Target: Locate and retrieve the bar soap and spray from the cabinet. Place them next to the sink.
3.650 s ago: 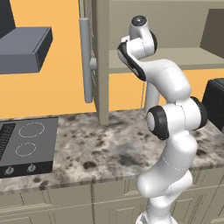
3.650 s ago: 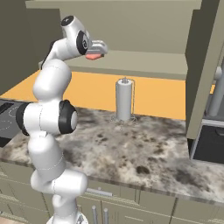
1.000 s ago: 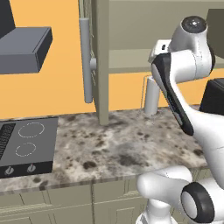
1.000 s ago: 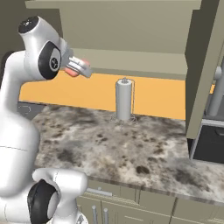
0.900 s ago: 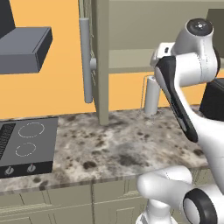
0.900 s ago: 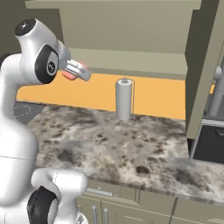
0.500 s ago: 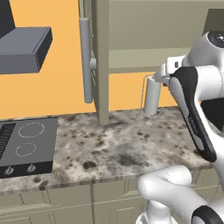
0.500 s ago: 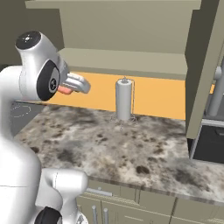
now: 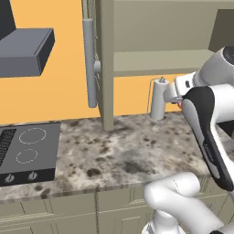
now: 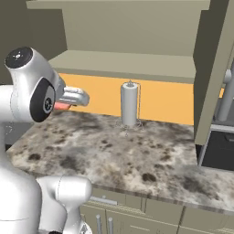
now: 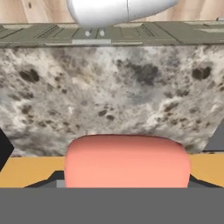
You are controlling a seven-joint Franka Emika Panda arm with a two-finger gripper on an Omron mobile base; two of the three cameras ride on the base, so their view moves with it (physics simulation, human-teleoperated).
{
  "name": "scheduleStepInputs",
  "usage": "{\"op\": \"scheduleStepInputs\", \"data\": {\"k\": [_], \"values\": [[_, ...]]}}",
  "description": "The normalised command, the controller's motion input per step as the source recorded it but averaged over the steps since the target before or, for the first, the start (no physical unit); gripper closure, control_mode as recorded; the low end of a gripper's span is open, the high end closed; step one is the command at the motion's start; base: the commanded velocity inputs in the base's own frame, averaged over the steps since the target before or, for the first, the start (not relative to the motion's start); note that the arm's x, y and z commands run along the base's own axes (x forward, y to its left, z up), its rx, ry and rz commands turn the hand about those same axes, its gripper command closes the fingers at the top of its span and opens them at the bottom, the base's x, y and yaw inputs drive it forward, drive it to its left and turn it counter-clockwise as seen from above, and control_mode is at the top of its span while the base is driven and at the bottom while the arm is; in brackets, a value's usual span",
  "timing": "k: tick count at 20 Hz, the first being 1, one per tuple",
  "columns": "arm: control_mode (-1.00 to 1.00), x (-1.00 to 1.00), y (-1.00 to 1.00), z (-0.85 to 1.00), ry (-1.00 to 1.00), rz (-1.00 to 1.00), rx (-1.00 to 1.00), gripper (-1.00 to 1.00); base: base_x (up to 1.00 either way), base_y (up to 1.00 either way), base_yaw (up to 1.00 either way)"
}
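Overhead, open cabinet shelf bare, bar soap clamped in the gripper above the speckled counter.

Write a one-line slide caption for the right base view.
Claw carries the pink bar soap above the speckled counter, left of the paper towel roll.

Paper towel roll upright on counter, at back, below open cabinet shelf. Stovetop on counter, far left. Bar soap in gripper above counter, left of roll.
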Motion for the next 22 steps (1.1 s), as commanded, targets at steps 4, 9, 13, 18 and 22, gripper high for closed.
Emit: {"op": "scheduleStepInputs", "data": {"k": [4,9,13,18,22], "values": [[-1.00,-0.38,0.00,-0.32,0.00,0.09,-0.10,1.00,0.00,0.00,0.00],[-1.00,-0.55,0.00,-0.23,0.00,0.05,-0.07,1.00,0.00,0.00,0.00],[-1.00,-0.57,-0.01,-0.19,0.00,0.03,-0.02,1.00,0.00,0.00,0.00],[-1.00,-0.48,0.00,-0.16,0.01,0.02,-0.02,1.00,0.00,0.00,0.00],[-1.00,-0.02,0.00,-0.01,0.01,0.01,0.00,1.00,0.00,0.00,0.00]]}}
